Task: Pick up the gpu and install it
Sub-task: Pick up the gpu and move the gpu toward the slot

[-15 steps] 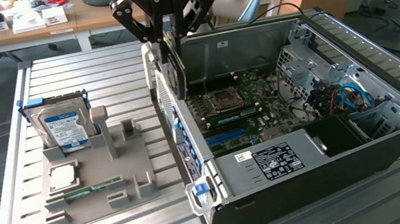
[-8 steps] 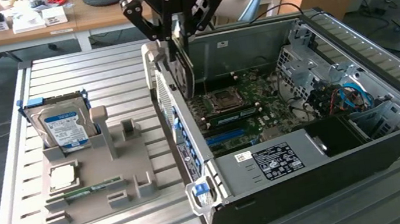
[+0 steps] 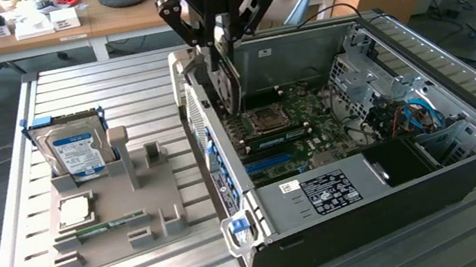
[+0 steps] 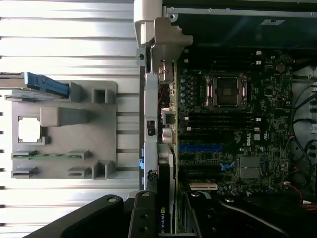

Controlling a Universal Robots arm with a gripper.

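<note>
My gripper hangs over the open computer case, shut on the gpu. The gpu is a thin dark card held on edge, its lower end hanging well above the motherboard near the case's rear wall. In the wrist view the gpu appears edge-on between my fingers, beside the case's rear panel. The blue expansion slot lies on the board beside the card's edge.
A grey parts holder stands on the slatted table at the exterior view's left. It carries a silver hard drive, a processor chip and a green memory stick. Cables and a power supply fill the case's near side.
</note>
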